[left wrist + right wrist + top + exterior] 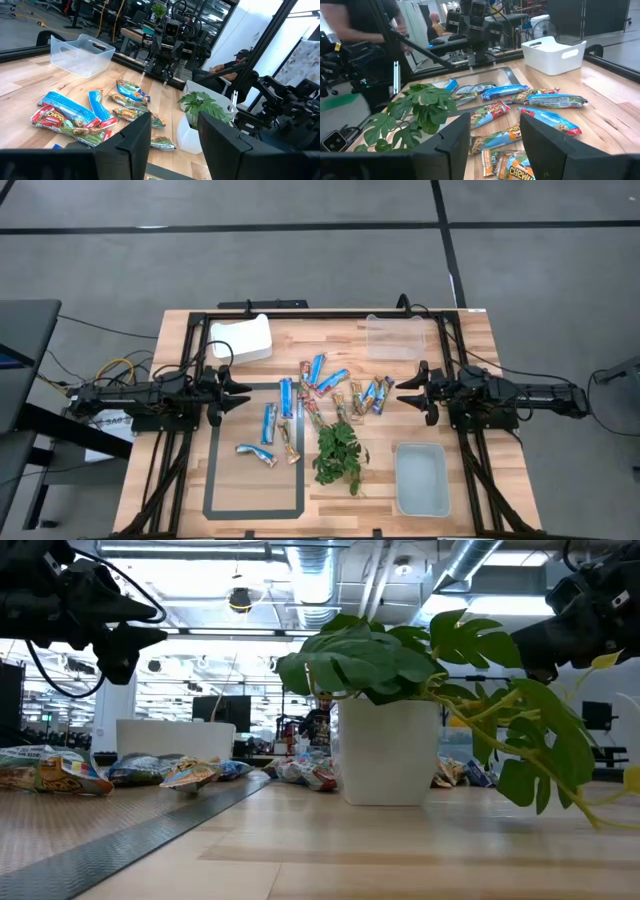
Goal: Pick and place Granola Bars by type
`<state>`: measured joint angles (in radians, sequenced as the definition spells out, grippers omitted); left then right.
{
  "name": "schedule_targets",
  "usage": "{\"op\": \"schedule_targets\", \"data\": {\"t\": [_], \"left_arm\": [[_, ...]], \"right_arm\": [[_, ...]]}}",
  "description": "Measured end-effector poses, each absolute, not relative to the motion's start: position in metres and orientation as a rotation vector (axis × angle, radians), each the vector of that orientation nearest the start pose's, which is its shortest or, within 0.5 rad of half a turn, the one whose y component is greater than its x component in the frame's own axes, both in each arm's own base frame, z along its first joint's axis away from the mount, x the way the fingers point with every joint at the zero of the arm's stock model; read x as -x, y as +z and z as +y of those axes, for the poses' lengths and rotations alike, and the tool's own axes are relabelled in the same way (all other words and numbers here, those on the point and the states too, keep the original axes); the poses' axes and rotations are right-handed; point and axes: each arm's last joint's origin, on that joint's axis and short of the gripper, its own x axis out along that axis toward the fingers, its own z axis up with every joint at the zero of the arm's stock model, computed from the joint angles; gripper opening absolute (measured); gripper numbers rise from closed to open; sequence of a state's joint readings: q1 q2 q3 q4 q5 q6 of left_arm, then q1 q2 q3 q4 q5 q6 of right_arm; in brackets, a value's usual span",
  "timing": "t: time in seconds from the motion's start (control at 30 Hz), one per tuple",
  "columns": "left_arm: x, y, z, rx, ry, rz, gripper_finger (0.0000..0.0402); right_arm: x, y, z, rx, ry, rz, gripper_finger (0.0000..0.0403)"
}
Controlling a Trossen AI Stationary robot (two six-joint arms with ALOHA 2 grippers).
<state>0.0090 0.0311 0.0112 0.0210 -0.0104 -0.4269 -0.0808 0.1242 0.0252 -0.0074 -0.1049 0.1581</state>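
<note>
Hovering above the table [470,490] at its left side, the left claw [243,392] has its fingers spread apart and grips nothing; the left wrist view shows bare wood and wrappers through the gap between its two dark fingers [131,141]. The right claw [405,396] hangs at the opposite side, facing the left one, likewise parted and empty, its fingers [454,140] framing the bars below without touching them.

The Granola Bars [322,385] lie scattered across the middle of the table between the two claws. Some sit inside the dark taped rectangle [214,475] on the left half, others in a loose cluster just beyond its right edge, near the potted plant [339,455].

The high view alone shows the whole layout: a white bin [241,339] at the far left corner, a clear bin [392,337] at the far right, and a pale tray [421,478] at the near right. The low view hides most of that behind the plant's white pot [388,750] and big leaves, showing the bars only as a low shiny row. The right wrist view gives the wrappers most plainly, blue-and-white and red ones side by side, with a person standing beyond the table. The left wrist view shows the clear bin up close and a seated person in the room behind.
</note>
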Motion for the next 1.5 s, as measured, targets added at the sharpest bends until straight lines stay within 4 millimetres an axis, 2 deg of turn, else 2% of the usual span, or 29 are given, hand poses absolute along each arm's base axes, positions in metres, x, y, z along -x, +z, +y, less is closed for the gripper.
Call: {"op": "schedule_targets", "data": {"t": [0.9,1.17,1.23,1.37,1.5], "left_arm": [[-0.099,0.167,0.001,0.432,0.019,-0.005,0.0153],[-0.099,0.169,-0.001,0.59,-0.057,-0.005,0.0153],[-0.099,0.169,-0.001,0.555,-0.061,-0.004,0.0153],[-0.1,0.172,-0.001,0.324,-0.075,-0.007,0.0153],[-0.099,0.194,0.0,0.183,-0.024,-0.007,0.0153]], "right_arm": [[-0.104,0.161,-0.005,-0.168,0.015,0.107,0.0165],[-0.104,0.162,-0.005,-0.168,0.016,0.107,0.0164],[-0.104,0.162,-0.005,-0.168,0.016,0.107,0.0165],[-0.104,0.161,-0.005,-0.168,0.015,0.107,0.0166],[-0.104,0.161,-0.005,-0.168,0.015,0.108,0.0165]]}}
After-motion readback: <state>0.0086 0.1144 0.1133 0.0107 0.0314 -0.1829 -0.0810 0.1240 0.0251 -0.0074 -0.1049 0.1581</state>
